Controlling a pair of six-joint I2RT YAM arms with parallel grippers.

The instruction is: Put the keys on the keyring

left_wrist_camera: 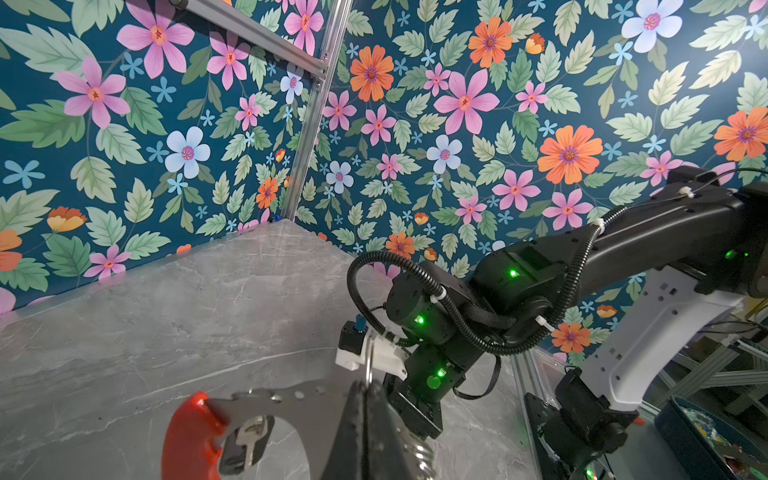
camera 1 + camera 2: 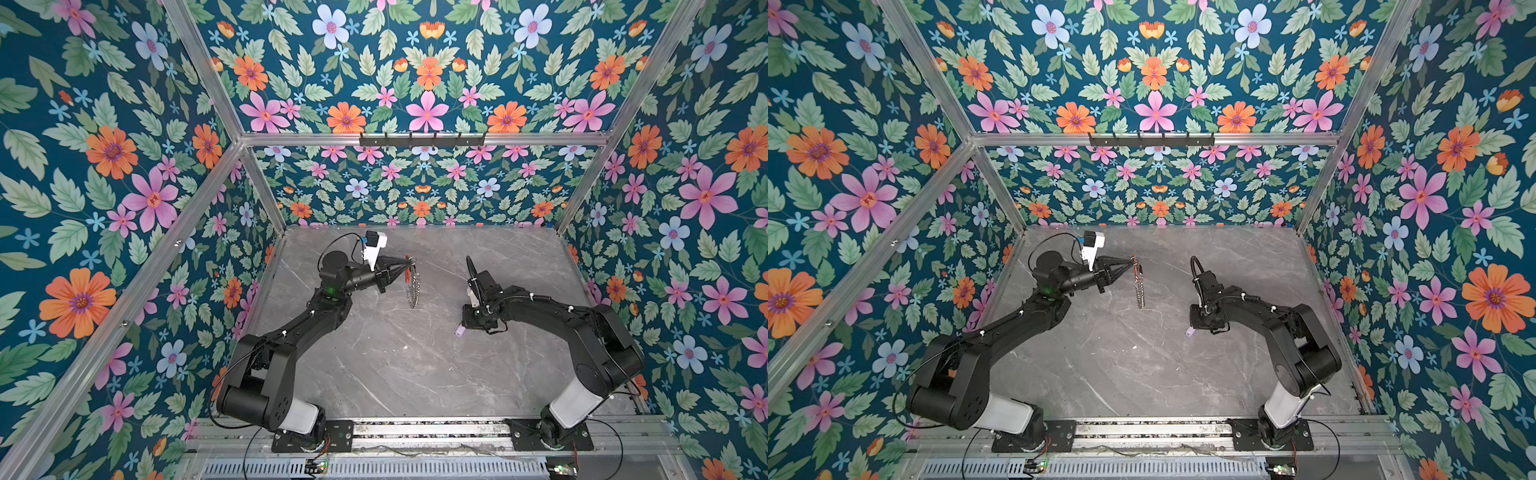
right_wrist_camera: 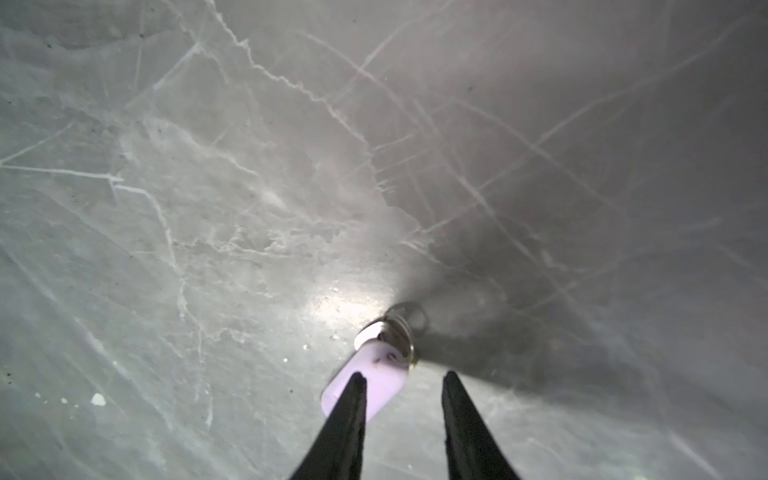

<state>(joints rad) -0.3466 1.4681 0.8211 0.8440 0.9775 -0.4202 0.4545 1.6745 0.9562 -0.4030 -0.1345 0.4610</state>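
While pinching the keyring [image 2: 412, 286] by its metal band, well above the marble table [image 2: 395, 374], holds with the left gripper [image 2: 409, 262] clenched tight. Shows in both top views as a red-topped loop with a row of silver rings dangling below.

Across the table, straddles the lilac tag [image 3: 384, 372] with the right gripper [image 3: 405, 376] released: parted, low over the marble, grasping nothing. Leaves the tagged key [image 3: 409, 318] flat on the table, well apart from the keyring.

Risks catching only the tag's smooth edge, given one fingertip [image 3: 353, 399] overlapping it, and flicking key and tag away on closing. Risks scraping the marble from so low a stance. Could set the dangling rings swinging with any sharp move of the left arm, spoiling the threading.

Counted: two arms, two grippers, one keyring, one lilac tag, one key on a small split ring. Perhaps a second key in view. Cannot call the metal piece [image 1: 245, 440] beside the red section [image 1: 191, 436] key or clasp.
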